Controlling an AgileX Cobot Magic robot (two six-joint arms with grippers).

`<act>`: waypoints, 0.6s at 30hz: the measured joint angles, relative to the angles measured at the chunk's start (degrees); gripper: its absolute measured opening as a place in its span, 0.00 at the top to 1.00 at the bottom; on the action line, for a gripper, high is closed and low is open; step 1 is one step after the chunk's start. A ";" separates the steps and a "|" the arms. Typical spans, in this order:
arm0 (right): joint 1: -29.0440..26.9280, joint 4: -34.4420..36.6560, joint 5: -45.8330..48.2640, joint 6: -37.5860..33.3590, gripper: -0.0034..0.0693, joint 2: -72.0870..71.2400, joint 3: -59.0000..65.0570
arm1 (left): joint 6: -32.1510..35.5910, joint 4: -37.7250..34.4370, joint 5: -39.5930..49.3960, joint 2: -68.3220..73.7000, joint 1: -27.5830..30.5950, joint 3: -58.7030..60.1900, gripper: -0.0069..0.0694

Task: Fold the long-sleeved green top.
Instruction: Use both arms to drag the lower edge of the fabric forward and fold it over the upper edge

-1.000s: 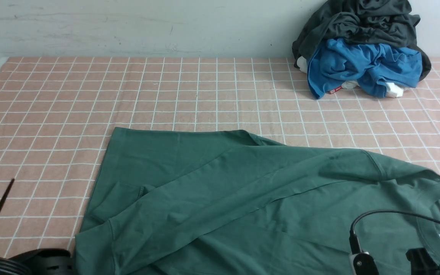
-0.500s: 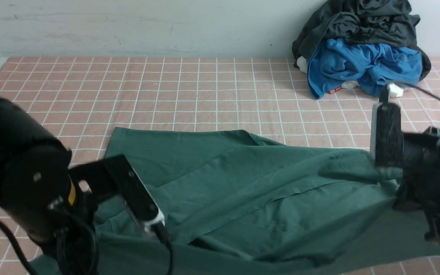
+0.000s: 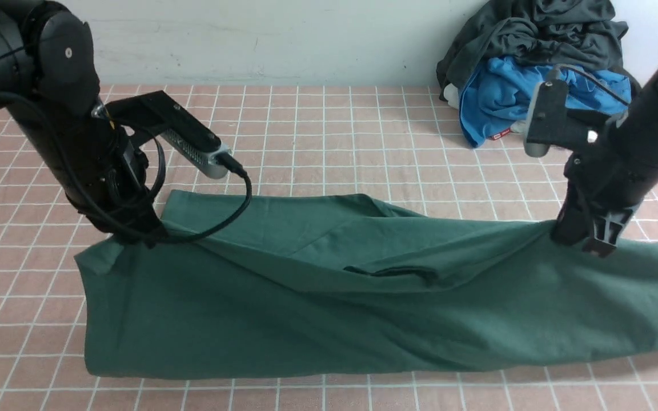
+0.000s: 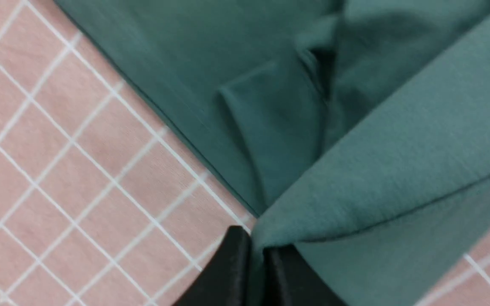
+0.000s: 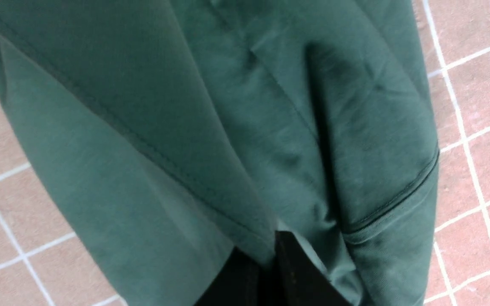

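The green long-sleeved top [image 3: 329, 297] lies across the near half of the table, its near part lifted and hanging from both grippers. My left gripper [image 3: 135, 235] is shut on the top's left edge, above the far left corner of the cloth. In the left wrist view the black jaws [image 4: 257, 255] pinch a green fold [image 4: 398, 161]. My right gripper [image 3: 574, 237] is shut on the top's right end near the shoulder seam. In the right wrist view the jaws [image 5: 270, 255] pinch green cloth [image 5: 228, 127]. Collar, label and print are hidden.
A heap of clothes stands at the back right against the wall: a dark grey-black garment [image 3: 534, 28] over a bright blue one [image 3: 500, 97]. The table has a pink cloth with a white grid [image 3: 329, 137]. Its left edge meets a pale floor.
Both arms have come up from the near edge and moved away from me, carrying the near edge of the top with them. The near half now hangs from the grippers.
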 joint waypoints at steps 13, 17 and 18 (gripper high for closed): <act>-3.78 0.39 0.87 4.11 0.95 16.19 -17.19 | 2.68 -0.06 0.37 18.39 3.47 -18.85 0.88; -4.98 0.91 0.92 6.44 0.95 20.48 -20.05 | 2.74 -0.06 0.26 24.38 3.52 -24.25 0.88; -5.04 1.01 0.85 6.63 0.95 21.27 -20.26 | 2.74 -0.06 0.22 25.35 3.52 -25.03 0.88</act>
